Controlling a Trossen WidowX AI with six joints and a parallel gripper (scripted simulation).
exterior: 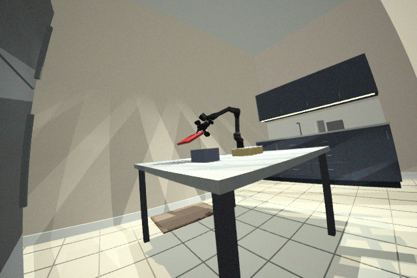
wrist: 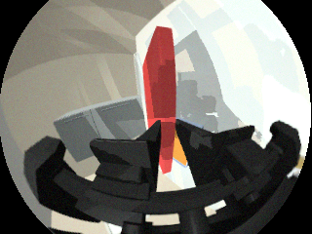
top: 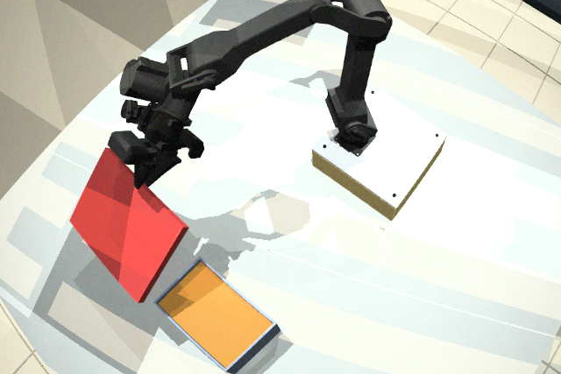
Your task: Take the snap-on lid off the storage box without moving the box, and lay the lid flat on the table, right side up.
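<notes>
My gripper (top: pixel 139 183) (exterior: pixel 202 131) (wrist: pixel 167 123) is shut on the near edge of the red lid (top: pixel 131 225) (exterior: pixel 190 139) (wrist: pixel 163 83). The lid is held in the air, tilted, with its far edge lower than the gripped edge in the exterior view. Its smooth red top face shows in the top view. The storage box (top: pixel 274 330) (exterior: pixel 205 155) stands open and upright on the table, blue-grey outside with an orange inside. In the top view the lid is up and left of the box and does not cover it.
The arm's base stands on a low block with a white top and yellowish sides (top: pixel 353 184) (exterior: pixel 247 151), right of the box in the top and exterior views. The table (top: pixel 408 284) (exterior: pixel 219 174) has its left edge close beyond the lid in the top view.
</notes>
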